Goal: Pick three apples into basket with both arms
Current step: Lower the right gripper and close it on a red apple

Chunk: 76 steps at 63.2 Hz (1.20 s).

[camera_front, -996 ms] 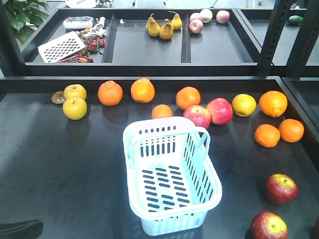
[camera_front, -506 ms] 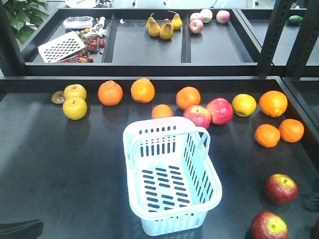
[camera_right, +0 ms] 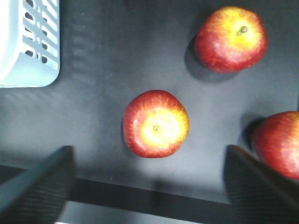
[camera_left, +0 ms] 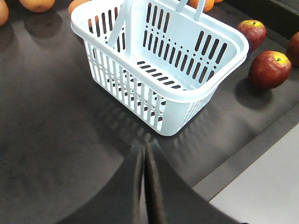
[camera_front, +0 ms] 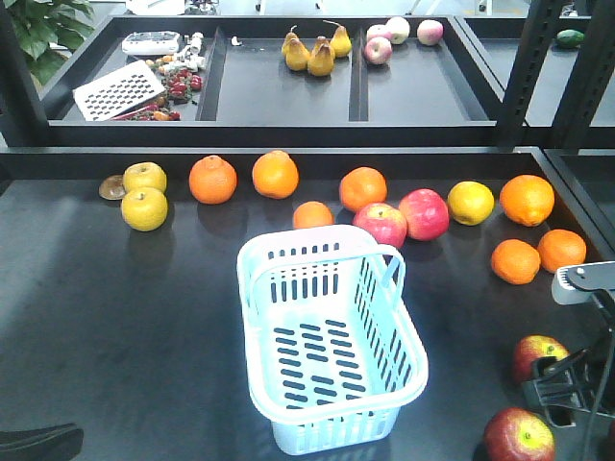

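The left gripper (camera_left: 144,156) is seen with its two fingers pressed flat together, closed on each other alone, above the dark table (camera_left: 56,140) just short of the basket's near end. The right gripper (camera_right: 148,153) is spread wide. Its fingers (camera_right: 39,186) are set on either side of one dark red apple (camera_right: 156,123), viewed from above and well apart from its sides. This apple is placed near the table's front edge, to the right of the basket (camera_front: 332,336). A second apple (camera_right: 231,38) is found beyond it, and a third apple (camera_right: 279,143) is cut off by the right border of the wrist view. In the front view the second apple is partly hidden by the right arm (camera_front: 577,384), on which a silver-grey part (camera_front: 581,281) is carried. The basket is stood upright mid-table with its handle (camera_front: 396,274) raised at the far end; all three apples are left outside it. Farther back, oranges (camera_front: 275,175), two pinkish-red apples (camera_front: 423,213) and yellow fruits (camera_front: 144,208) are laid in a row. Pears (camera_front: 312,53) are kept on the rear shelf (camera_front: 288,101).
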{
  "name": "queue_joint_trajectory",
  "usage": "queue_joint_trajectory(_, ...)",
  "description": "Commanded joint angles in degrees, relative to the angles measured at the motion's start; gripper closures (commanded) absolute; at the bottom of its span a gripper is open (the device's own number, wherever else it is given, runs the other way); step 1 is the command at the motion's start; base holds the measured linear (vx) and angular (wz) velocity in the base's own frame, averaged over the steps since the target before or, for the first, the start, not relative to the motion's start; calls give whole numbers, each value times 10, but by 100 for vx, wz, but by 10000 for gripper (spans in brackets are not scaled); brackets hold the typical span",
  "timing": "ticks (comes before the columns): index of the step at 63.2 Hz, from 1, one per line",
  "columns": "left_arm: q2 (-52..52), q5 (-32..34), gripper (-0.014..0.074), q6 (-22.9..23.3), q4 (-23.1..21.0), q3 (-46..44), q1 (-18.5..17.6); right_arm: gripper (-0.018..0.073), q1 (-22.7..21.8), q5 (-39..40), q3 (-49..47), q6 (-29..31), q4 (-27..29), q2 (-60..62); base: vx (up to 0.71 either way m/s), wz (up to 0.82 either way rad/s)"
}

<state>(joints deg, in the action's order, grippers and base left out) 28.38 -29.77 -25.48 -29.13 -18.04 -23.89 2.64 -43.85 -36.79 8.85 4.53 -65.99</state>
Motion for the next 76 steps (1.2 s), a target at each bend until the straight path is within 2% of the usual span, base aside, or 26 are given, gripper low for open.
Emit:
queue_joint_trajectory(1,-1,31,603,5,-16,-14,1,-136,-3,24,-18,-4,3,0,0,0)
queue_joint_trajectory(31,-1,31,603,5,-16,-14,1,-85,-3,-38,-91,-29,1,-189,0,0)
queue_joint_trajectory(47,-1,31,603,5,-16,-14,1,-75,-3,-16,-91,-30,0,-266,0,0)
queue_joint_trajectory(76,-1,31,603,5,-16,-14,1,-57,-3,19,-91,-30,-2,-335,0,0)
